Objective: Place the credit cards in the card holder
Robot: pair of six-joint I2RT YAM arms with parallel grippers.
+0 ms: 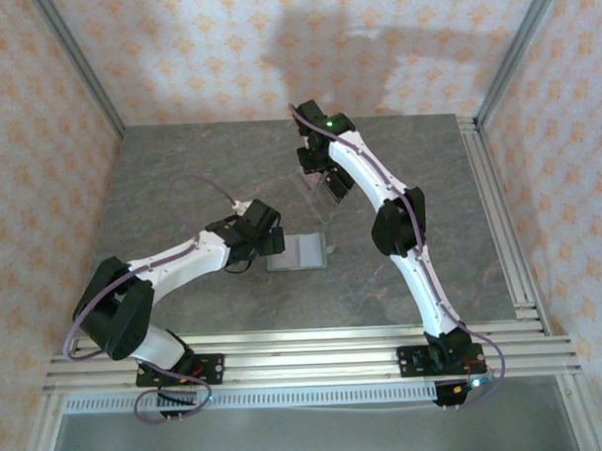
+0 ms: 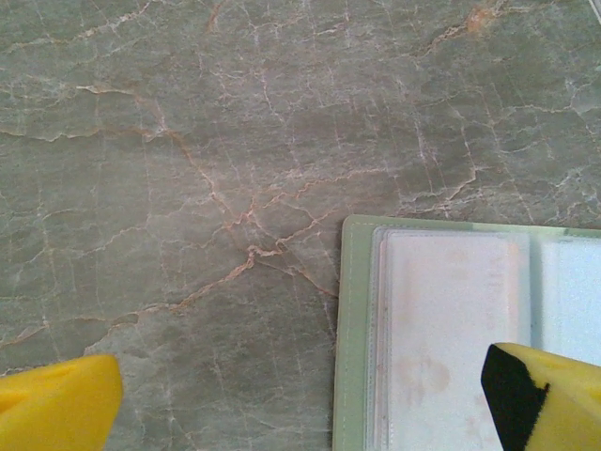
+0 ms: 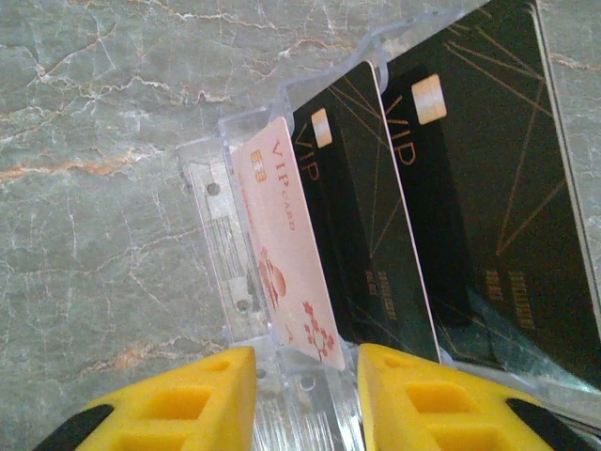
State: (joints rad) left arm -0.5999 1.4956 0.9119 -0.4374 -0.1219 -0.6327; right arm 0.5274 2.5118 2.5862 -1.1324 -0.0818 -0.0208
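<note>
Left gripper [image 2: 300, 402] was spread wide, low over the marble table [image 2: 188, 169]. One of its fingertips sat over the card holder [image 2: 353, 329], the other over bare table. The card holder lay opened flat, clear pockets up, near table centre, and in the top view I saw it just beside the left gripper. The nearest pocket looked pale pinkish; I couldn't tell if a card was in it.

Right gripper [image 3: 307, 399] was at the clear stand [image 3: 218, 235], farther back on the table. Its fingers were partly closed, bracketing the lower end of the pink credit card [image 3: 286, 244], which stood tilted in the front slot. I couldn't tell whether they were pinching it. Two black cards [image 3: 371, 244] stood in the slots behind.
</note>
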